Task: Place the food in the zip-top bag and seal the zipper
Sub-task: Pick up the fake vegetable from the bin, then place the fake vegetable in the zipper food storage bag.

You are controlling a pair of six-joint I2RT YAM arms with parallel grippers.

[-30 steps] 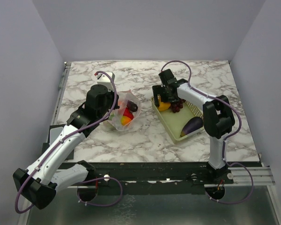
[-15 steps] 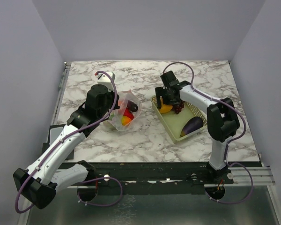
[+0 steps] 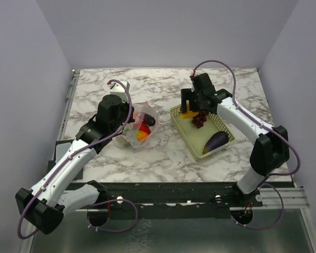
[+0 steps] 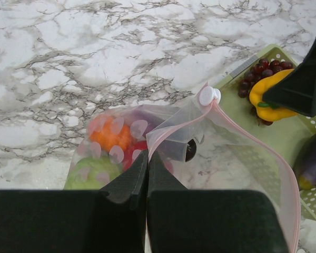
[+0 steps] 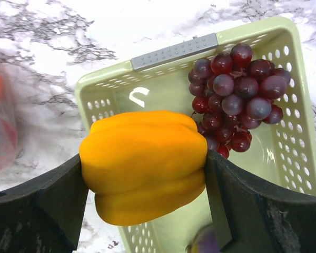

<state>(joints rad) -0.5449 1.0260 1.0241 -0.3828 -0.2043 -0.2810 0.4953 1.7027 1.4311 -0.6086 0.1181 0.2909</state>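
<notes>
Pepper run, mid-transfer: my right fingers (image 5: 237,203) grip the yellow pepper (image 5: 145,163) from both sides over the basket (image 5: 174,51), while my left fingers (image 4: 200,221) pinch shut on the zip-top bag (image 4: 174,129), propping its mouth open beside the basket. I should carry the pepper high and release it inside the zipper (image 4: 278,161) line (grapes (image 5: 237,89) and eggplant (image 3: 217,140) wait). White marbled table (image 3: 163,84), bare lilac-grey walls.

White arm links (image 3: 68,163), black joints (image 3: 111,110), looping purple cables (image 3: 216,61), black pincer fingers (image 4: 210,221)
</notes>
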